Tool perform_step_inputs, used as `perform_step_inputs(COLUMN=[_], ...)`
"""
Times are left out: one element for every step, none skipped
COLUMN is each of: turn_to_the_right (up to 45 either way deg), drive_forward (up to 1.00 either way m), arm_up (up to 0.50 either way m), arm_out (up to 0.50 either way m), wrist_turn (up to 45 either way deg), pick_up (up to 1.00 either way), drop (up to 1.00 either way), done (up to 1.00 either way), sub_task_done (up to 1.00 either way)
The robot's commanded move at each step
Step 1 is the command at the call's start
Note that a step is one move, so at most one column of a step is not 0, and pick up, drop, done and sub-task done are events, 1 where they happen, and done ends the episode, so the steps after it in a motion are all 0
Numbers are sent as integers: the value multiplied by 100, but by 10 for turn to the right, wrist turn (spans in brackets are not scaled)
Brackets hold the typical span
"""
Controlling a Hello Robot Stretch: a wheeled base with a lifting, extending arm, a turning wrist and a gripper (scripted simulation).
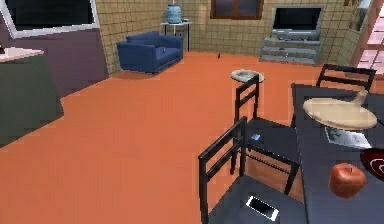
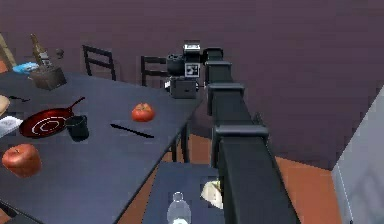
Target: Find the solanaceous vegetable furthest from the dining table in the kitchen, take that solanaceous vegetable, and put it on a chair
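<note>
Looking ahead, a dark dining table (image 1: pixel 325 150) takes up the forward view's right. A round red fruit (image 1: pixel 347 178) lies near its front edge and a pale shallow dish (image 1: pixel 340 112) sits farther back. Dark chairs (image 1: pixel 250 160) stand along the table's left side, and the nearest seat carries a small flat phone-like thing (image 1: pixel 262 208). Across the orange floor are a blue sofa (image 1: pixel 150 50) and a television (image 1: pixel 297 18) by the far wall. In the arm side view my arm (image 2: pixel 240 140) reaches up to the table's far corner. My gripper (image 2: pixel 180 86) is there with a chair back (image 2: pixel 155 68) behind it, so I cannot tell how its fingers stand or whether it holds anything. A small red tomato-like ball (image 2: pixel 143 112) lies on the tabletop near the gripper, down and to its left. Farther left are a dark mug (image 2: pixel 77 127), a red pan (image 2: pixel 45 123) and a bigger red ball (image 2: pixel 22 158). A clear bottle (image 2: pixel 178 208) stands on a chair seat (image 2: pixel 160 195) at the bottom.
</note>
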Motion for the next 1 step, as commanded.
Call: perform_step_inputs(turn_to_the_right=[0], drive_forward=[0], arm_up=[-34], arm_out=[0], wrist_turn=[0], pick_up=[0], drop=[0], done=[0], sub_task_done=[0])
